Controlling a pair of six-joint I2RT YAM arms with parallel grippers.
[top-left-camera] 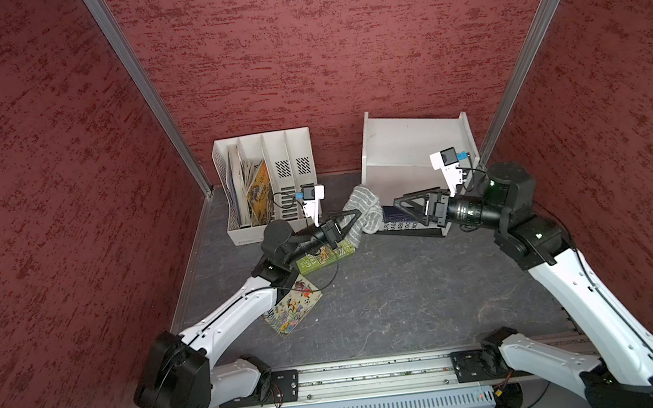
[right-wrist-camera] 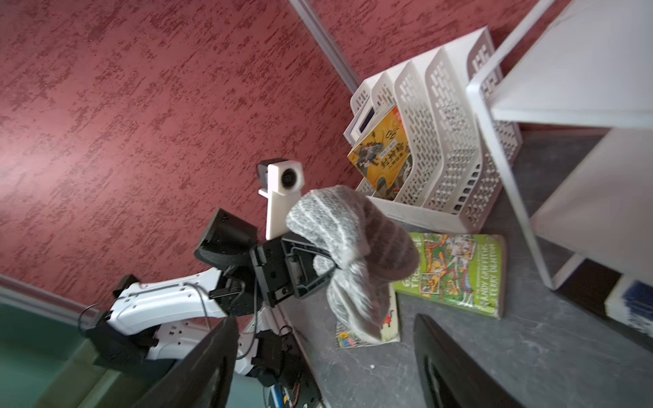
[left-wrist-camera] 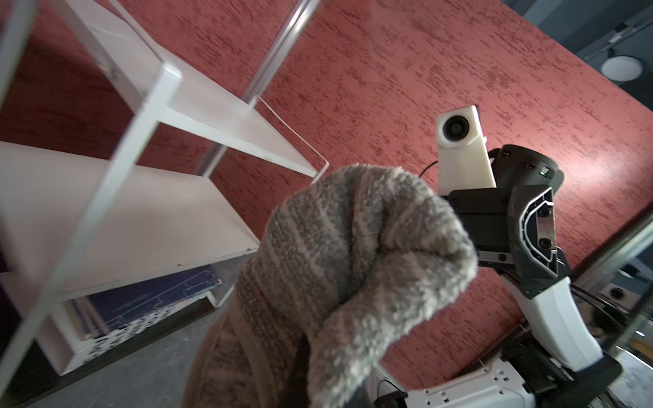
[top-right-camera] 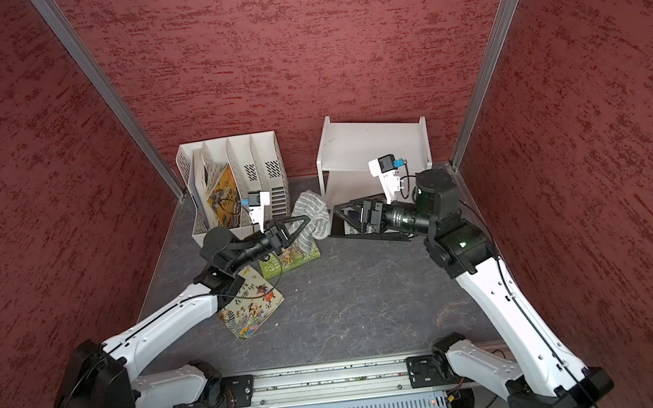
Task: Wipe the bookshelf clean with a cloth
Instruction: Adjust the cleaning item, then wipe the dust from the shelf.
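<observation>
Red rough-plastered walls [top-left-camera: 299,49] on three sides, dark grey stone-look surface [top-left-camera: 409,287] underfoot.

- My left gripper [top-left-camera: 353,216] is clamped on the cloth [top-left-camera: 366,204], pinching it near its middle. Grey striped folds bulge above the jaws and a tail hangs below, clear of the surface. A bunched grip like this leaves a soft pad to press on a board, I judge.
- My right gripper [top-left-camera: 402,207] stands spread and empty just across the cloth from the left one, its jaws pointed at the bundle. Whether it touches the fabric I cannot tell.
- Bookshelf [top-left-camera: 409,141]: beyond my right gripper, against the back wall, upper white boards bare, dark blue books at the bottom. Close enough that the cloth should need only a short carry to the nearest board. No wiping contact yet.
- Green book [top-left-camera: 331,257] lies flat below my left gripper. File rack [top-left-camera: 297,141] with books stands behind it, out of the path.
- Risk, as I read it: the hanging tail could catch on the thin frame.
</observation>
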